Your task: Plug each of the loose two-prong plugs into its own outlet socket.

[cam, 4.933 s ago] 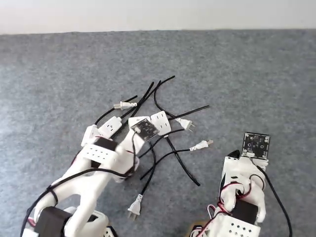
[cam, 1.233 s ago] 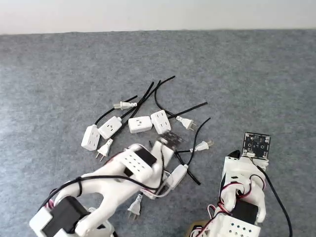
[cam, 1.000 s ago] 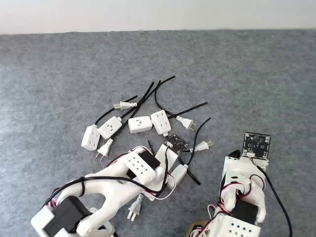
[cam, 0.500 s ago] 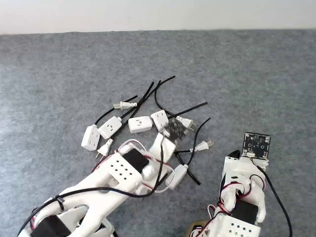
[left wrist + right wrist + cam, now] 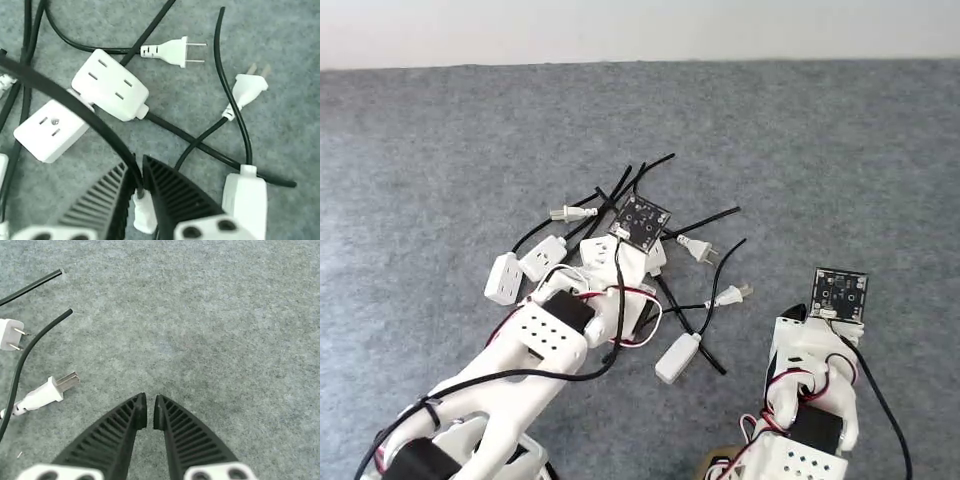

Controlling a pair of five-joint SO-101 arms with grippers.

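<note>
My left gripper (image 5: pixel 138 169) is shut on a white two-prong plug (image 5: pixel 145 220) whose black cord (image 5: pixel 65 97) arcs away from the fingers. It hangs over two white outlet sockets (image 5: pixel 110 91) (image 5: pixel 47 131), with a third socket (image 5: pixel 245 200) off to one side. Two loose plugs (image 5: pixel 172 51) (image 5: pixel 248 86) lie on the carpet beyond. From above, the left arm (image 5: pixel 555 335) stretches to the cluster of sockets (image 5: pixel 542 258) and cords. My right gripper (image 5: pixel 149 412) is slightly open with nothing in it, over bare carpet, and the right arm (image 5: pixel 815 370) sits folded at the front right.
Grey carpet (image 5: pixel 840 160) covers the table, bare at the back and right. More loose plugs (image 5: pixel 573 212) (image 5: pixel 695 249) (image 5: pixel 728 294) and tangled black cords (image 5: pixel 640 190) lie around the sockets. One socket (image 5: pixel 678 357) lies apart near the front and another (image 5: pixel 504 278) at the left.
The left arm swung from the front centre back to the socket cluster, carrying the plug that lay near the front edge. The right arm stayed still.
</note>
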